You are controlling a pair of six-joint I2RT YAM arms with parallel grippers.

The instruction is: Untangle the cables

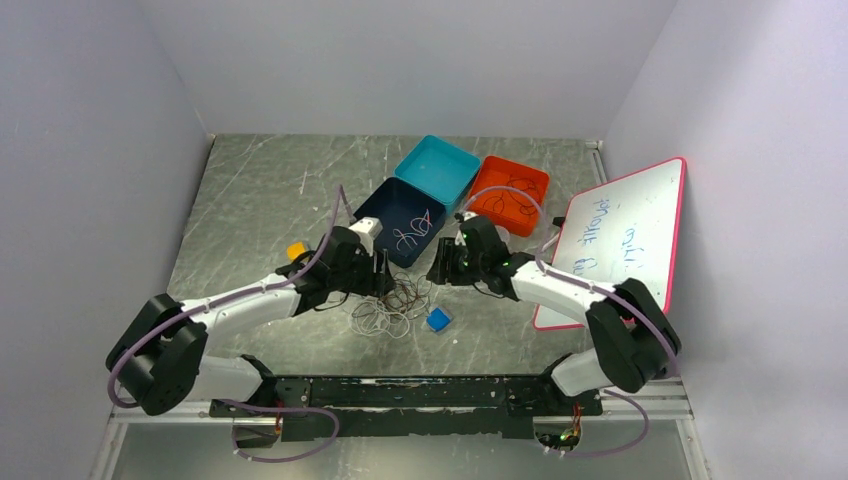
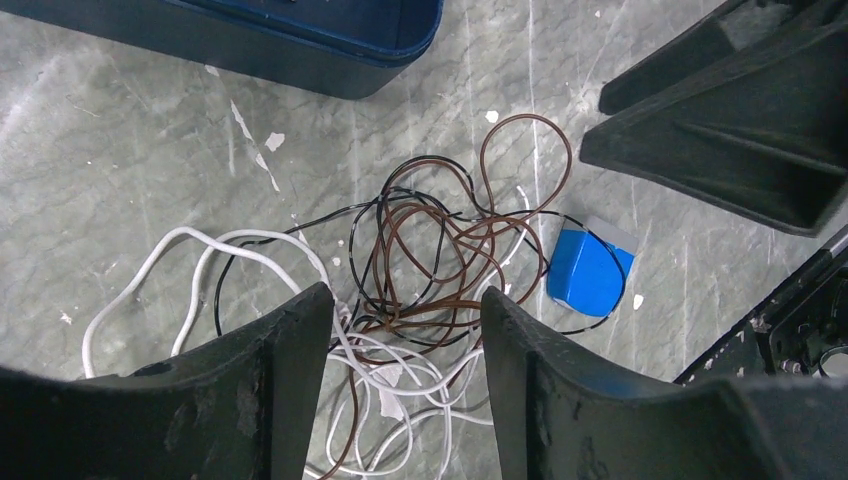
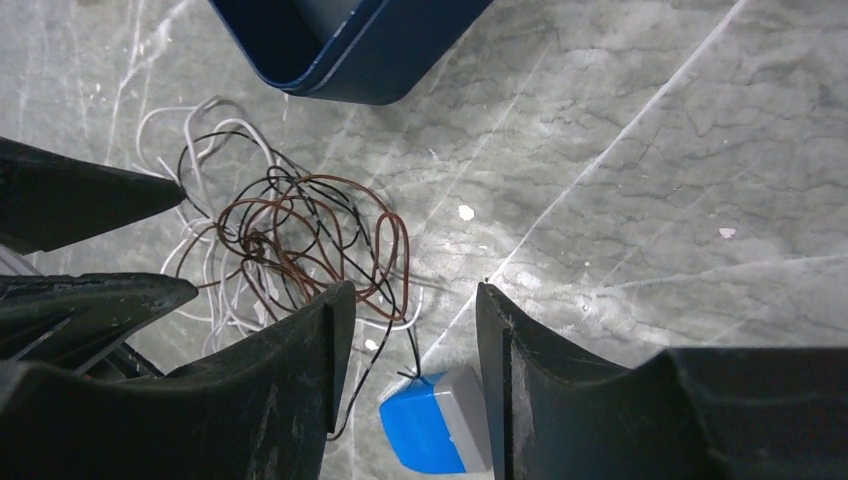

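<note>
The cables [image 1: 390, 305] lie in one tangled heap on the table between the two arms: white, black and brown thin cords looped over each other. They show in the left wrist view [image 2: 430, 265] and the right wrist view [image 3: 290, 235]. A black cord runs to a small blue and grey block [image 1: 438, 319], also seen in the left wrist view [image 2: 588, 272] and below the right jaws [image 3: 438, 428]. My left gripper [image 2: 405, 305] is open above the heap's white loops, holding nothing. My right gripper [image 3: 412, 295] is open above the heap's right edge, empty.
A dark blue bin [image 1: 405, 220] holding a white cord stands just behind the heap, with a teal bin [image 1: 437, 168] and an orange bin [image 1: 510, 192] with dark cords farther back. A whiteboard [image 1: 620, 235] leans at the right. A small yellow block [image 1: 296, 250] lies at the left.
</note>
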